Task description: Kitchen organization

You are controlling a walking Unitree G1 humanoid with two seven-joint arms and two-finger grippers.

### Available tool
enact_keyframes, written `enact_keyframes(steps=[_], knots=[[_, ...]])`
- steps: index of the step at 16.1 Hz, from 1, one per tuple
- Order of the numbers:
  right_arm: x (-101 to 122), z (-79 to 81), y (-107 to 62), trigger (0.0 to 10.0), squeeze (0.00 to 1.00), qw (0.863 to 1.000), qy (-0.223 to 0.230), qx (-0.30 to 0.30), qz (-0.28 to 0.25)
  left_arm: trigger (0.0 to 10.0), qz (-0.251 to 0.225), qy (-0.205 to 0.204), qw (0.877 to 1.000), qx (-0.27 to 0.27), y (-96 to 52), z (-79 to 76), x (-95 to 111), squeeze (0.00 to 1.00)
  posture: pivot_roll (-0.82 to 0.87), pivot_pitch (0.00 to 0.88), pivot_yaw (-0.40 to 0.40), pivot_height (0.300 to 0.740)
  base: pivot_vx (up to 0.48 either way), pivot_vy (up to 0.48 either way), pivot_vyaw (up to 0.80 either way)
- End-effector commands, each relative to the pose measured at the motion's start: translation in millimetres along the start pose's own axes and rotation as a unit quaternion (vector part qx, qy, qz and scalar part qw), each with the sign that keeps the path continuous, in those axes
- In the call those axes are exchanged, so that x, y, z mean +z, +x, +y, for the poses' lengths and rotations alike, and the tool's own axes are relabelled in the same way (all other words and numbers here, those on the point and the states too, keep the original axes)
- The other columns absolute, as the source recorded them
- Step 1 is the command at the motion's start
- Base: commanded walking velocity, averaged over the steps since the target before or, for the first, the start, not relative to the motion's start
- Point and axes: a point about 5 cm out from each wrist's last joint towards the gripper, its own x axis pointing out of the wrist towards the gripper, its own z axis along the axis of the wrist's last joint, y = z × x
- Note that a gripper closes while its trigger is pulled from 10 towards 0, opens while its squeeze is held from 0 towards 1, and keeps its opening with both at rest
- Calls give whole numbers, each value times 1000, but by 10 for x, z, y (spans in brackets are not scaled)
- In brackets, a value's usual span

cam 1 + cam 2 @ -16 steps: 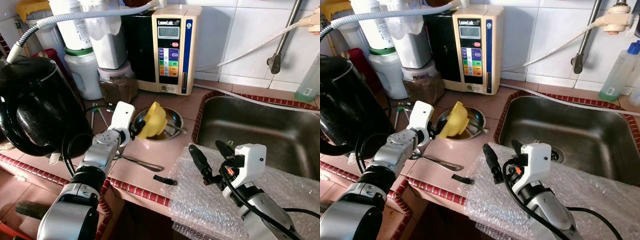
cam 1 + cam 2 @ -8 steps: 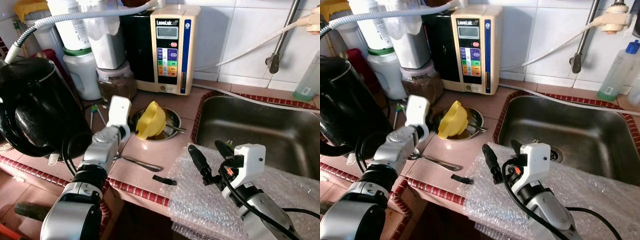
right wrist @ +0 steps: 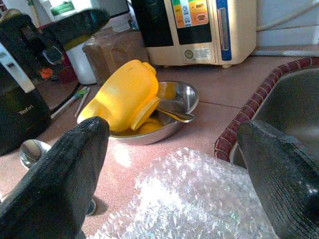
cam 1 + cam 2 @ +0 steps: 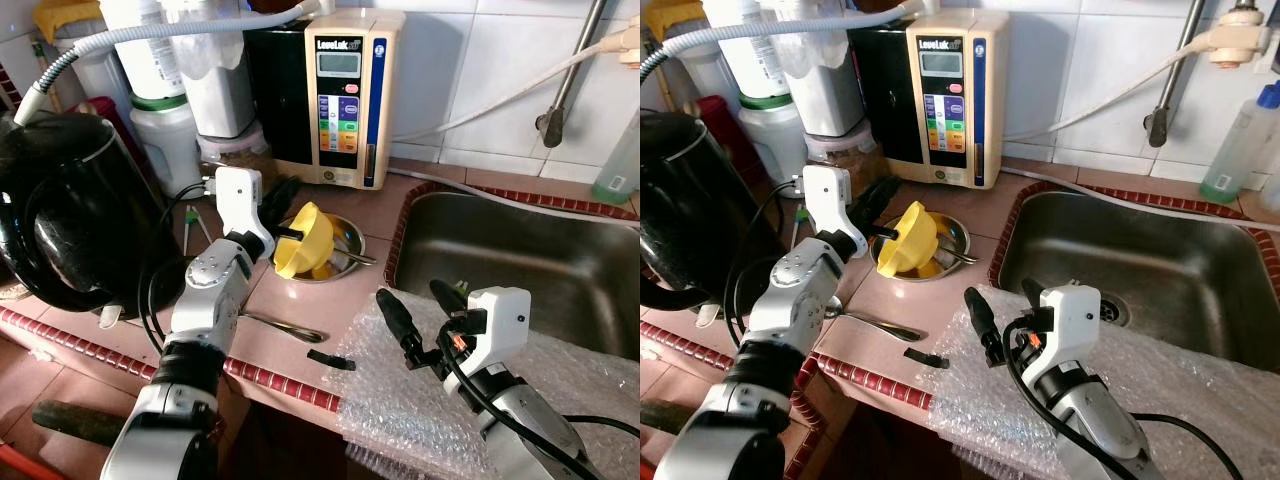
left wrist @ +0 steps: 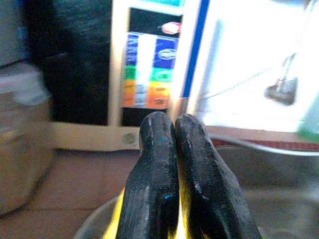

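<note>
Yellow funnel (image 4: 304, 238) in steel bowl

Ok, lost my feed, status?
Left gripper shut near yellow funnel, tilted in steel bowl. Right gripper open above bubble wrap. Spoon beside bowl.

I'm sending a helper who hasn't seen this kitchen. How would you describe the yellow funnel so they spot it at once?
Start at the steel sink and look to the counter on its left, in front of the cream water machine. A shallow metal bowl sits there, and the yellow funnel lies tipped in it, with the left gripper near it. It is the one bright yellow plastic thing among steel and black.
</note>
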Motion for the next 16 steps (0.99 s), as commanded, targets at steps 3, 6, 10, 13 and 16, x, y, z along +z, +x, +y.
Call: enact_keyframes(steps=[3, 6, 10, 13, 16], knots=[[-5, 18, 37, 10000, 0, 1000, 1, 7, -2, 10000, 12, -40, 996, -78, -31, -117, 7, 1000, -39, 0, 94, 740, 0, 0, 0], [-4, 15, 41, 10000, 0, 1000, -1, 7, -2, 10000, 66, -37, 985, -156, -104, -194, -85, 1000, -39, 0, 93, 740, 0, 0, 0], [-1, 23, 43, 10000, 0, 1000, -6, 11, -2, 10000, 76, -32, 984, -156, -121, -198, -118, 1000, -42, 0, 90, 740, 0, 0, 0], [-3, 24, 42, 10000, 0, 1000, -9, 12, -1, 10000, 77, -28, 986, -147, -116, -177, -119, 1000, -44, 0, 88, 740, 0, 0, 0], [-1, 23, 43, 10000, 0, 1000, -11, 12, -1, 10000, 80, -17, 986, -142, -122, -175, -148, 1000, -48, 0, 88, 740, 0, 0, 0]])
